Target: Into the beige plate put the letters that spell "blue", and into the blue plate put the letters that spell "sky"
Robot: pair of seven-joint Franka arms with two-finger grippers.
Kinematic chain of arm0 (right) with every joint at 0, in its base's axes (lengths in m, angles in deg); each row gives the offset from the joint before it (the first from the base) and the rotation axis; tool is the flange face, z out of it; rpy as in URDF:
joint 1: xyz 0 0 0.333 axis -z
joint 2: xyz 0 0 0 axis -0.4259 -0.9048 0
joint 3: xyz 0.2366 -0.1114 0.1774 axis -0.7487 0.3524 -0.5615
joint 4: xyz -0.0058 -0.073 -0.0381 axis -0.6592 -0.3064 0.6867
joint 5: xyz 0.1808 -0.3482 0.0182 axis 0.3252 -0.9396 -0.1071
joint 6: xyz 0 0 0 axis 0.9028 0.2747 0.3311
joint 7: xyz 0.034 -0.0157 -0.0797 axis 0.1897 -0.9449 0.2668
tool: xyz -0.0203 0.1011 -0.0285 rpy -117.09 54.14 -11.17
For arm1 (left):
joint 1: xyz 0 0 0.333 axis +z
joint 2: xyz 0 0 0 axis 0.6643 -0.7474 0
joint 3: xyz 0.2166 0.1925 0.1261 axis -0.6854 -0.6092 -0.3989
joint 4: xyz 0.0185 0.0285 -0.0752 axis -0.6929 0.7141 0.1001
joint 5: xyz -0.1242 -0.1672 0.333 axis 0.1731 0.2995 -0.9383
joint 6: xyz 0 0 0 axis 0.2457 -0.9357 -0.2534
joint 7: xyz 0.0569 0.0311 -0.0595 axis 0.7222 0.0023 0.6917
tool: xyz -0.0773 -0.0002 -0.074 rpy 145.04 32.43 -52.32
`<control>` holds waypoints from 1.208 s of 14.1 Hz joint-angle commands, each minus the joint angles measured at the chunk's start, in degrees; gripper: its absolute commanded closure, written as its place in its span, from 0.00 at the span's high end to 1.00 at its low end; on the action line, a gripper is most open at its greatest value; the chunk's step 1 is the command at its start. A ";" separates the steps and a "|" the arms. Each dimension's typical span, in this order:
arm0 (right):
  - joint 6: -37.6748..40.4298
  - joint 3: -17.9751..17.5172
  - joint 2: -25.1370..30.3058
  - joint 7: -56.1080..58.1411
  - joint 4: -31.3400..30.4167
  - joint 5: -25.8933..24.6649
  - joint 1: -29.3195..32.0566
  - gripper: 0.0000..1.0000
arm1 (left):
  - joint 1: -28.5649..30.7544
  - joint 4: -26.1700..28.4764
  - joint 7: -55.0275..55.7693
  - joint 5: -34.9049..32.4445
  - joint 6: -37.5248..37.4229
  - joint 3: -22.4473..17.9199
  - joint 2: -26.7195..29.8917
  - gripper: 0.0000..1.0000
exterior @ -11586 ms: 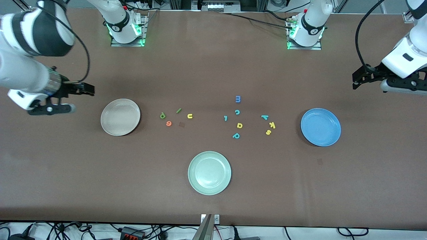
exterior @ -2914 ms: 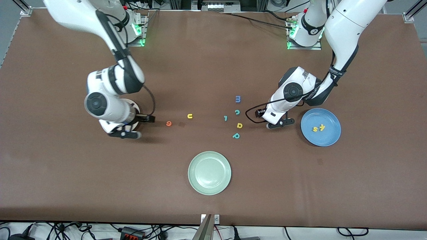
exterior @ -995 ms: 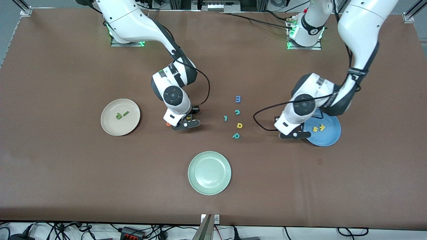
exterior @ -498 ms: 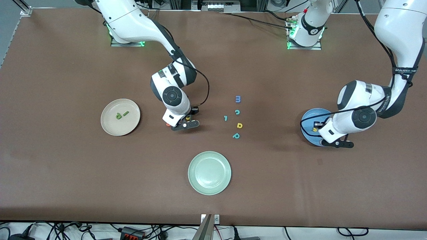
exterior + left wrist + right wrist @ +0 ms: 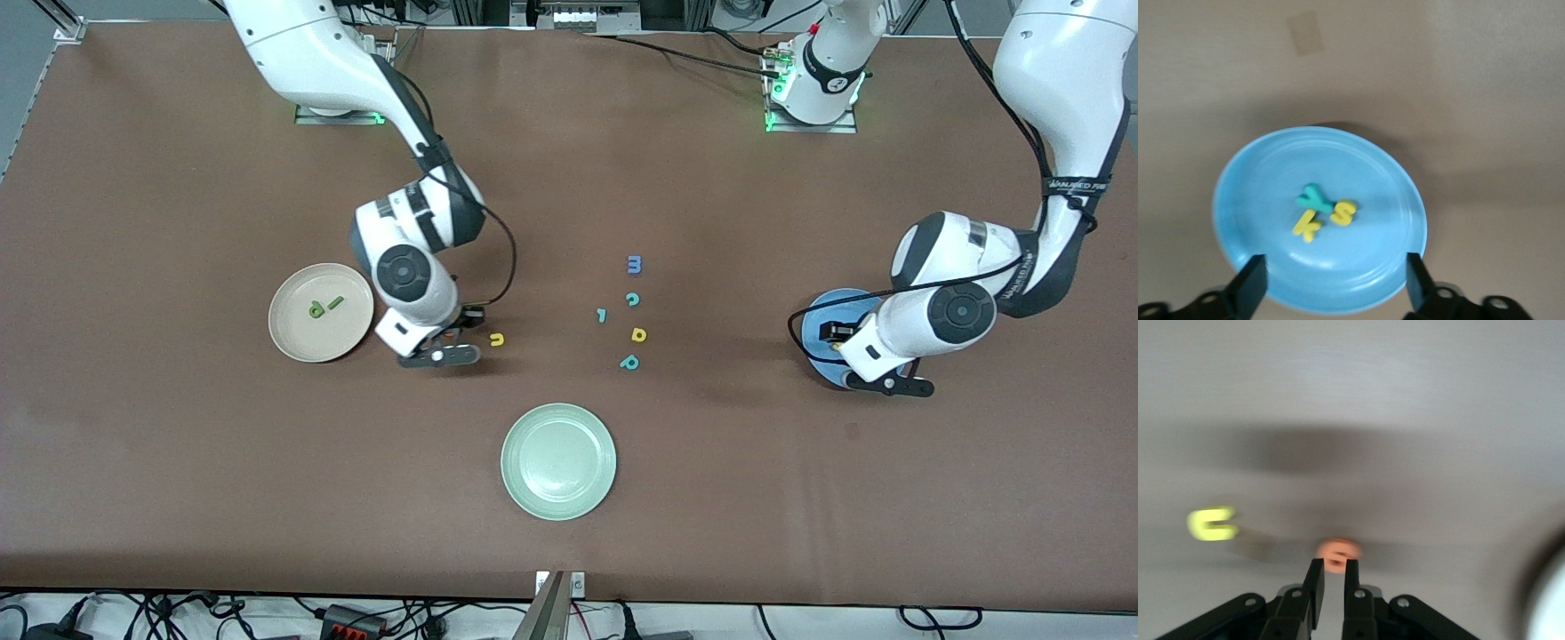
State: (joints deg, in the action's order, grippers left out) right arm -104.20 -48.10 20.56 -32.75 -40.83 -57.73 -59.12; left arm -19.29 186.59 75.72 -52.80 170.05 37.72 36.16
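- The left claw point(image 5: 1331, 283) hangs over the blue plate point(image 5: 1258, 267), fingers wide apart, holding nothing.
- The yellow s point(image 5: 1343, 213), yellow k point(image 5: 1307, 225) and teal y point(image 5: 1313, 197) lie in that plate, touching.
- The right claw point(image 5: 1331, 577) hangs, empty, over the orange e point(image 5: 1338, 555) near the beige plate point(image 5: 293, 336).
- The yellow u point(image 5: 497, 339) lies on the table near the right claw.
- The green b point(image 5: 316, 309) and green l point(image 5: 335, 302) lie in the beige plate.

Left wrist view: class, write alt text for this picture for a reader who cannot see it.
A blue plate on a brown table holds three small foam letters bunched at its middle: a teal y, a yellow k and a yellow s. The left gripper is above the plate, fingers wide apart and holding nothing.
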 commanded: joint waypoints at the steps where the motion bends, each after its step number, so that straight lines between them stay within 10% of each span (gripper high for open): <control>1: -0.48 -0.25 3.03 -1.02 -4.10 -0.40 -0.27 0.20 | 0.33 -10.05 -0.31 -0.40 -13.12 4.14 0.45 1.00; 10: -4.08 -0.51 -4.00 -3.92 6.88 0.31 -5.63 0.30 | 2.54 -32.95 -11.61 8.38 -39.88 6.80 4.90 1.00; 15: -4.34 -0.60 -6.02 -4.27 7.59 0.48 -5.72 0.58 | -19.39 -22.60 -20.79 18.75 -33.41 -28.13 17.13 1.00; 17: -4.35 -0.60 -6.37 -5.49 7.94 0.48 -5.72 0.57 | -22.86 -8.94 -19.65 19.46 -22.37 -30.39 26.23 1.00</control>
State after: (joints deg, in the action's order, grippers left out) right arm -108.78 -48.76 14.84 -36.50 -34.41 -57.63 -64.54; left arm -37.14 161.96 56.50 -34.64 137.97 12.32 51.59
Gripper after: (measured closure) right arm 0.427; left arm 0.000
